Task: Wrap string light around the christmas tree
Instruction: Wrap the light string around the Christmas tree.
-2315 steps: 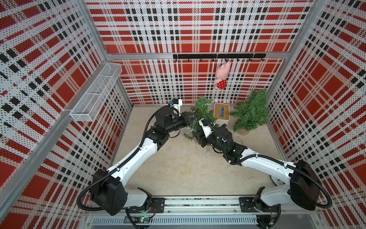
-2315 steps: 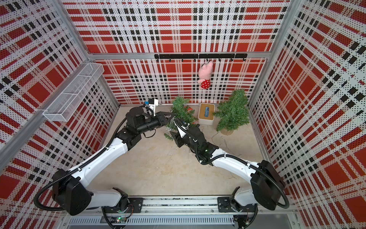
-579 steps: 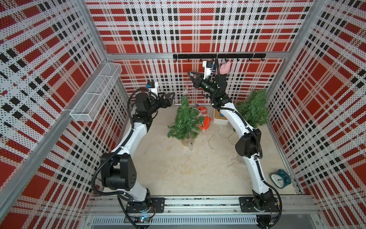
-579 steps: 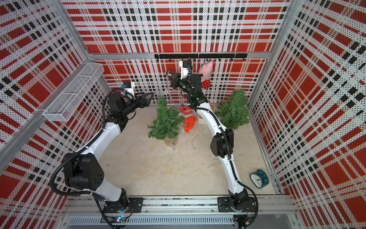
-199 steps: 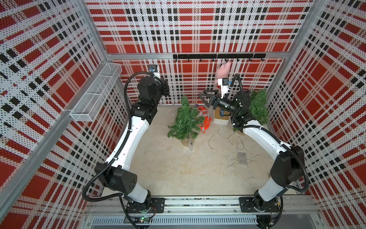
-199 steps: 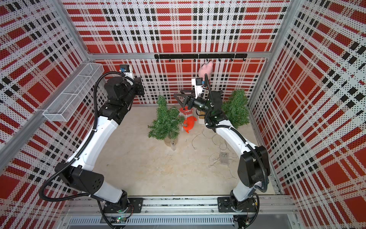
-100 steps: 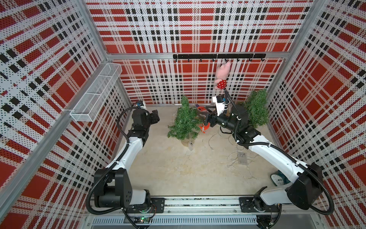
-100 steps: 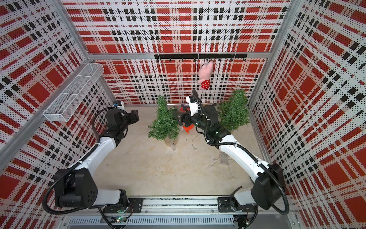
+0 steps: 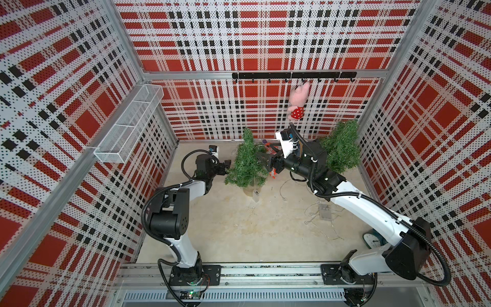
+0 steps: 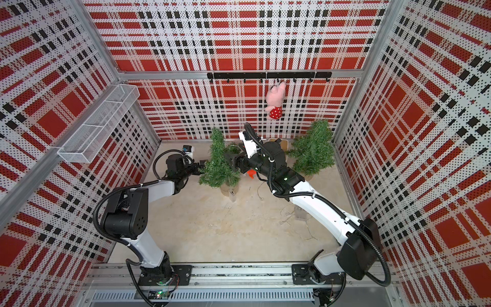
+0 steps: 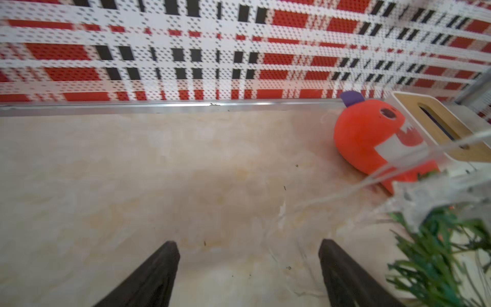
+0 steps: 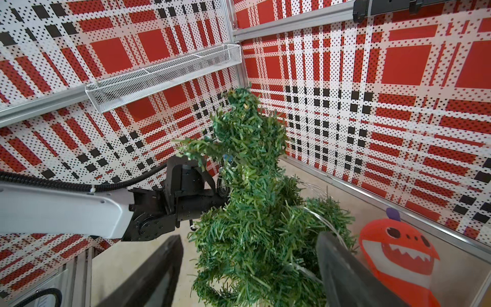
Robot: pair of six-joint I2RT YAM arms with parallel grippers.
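A small green christmas tree (image 9: pixel 248 162) (image 10: pixel 219 164) stands in a pot at the back middle of the floor. The string light is a thin clear wire; part of it lies over the tree's branches (image 12: pixel 326 220) and the rest trails loose on the floor (image 9: pixel 313 212) by a clear battery box (image 9: pixel 324 211). My left gripper (image 9: pixel 228 170) (image 11: pixel 248 252) is open at the tree's left side, with some of the thin clear wire showing between its fingers. My right gripper (image 9: pixel 263 162) (image 12: pixel 248 252) is open at the tree's right side, its fingers standing wide on either side of the foliage.
A second green tree (image 9: pixel 341 148) stands at the back right. An orange monster toy (image 11: pixel 372 138) and a wooden box (image 11: pixel 435 125) sit behind the tree by the back wall. A pink plush (image 9: pixel 299 103) hangs from the hook rail. A teal clock (image 9: pixel 372 238) lies under my right arm.
My left arm came down from high by the back wall to the tree's left side, and its gripper opened. My right arm rose at the tree's right side.
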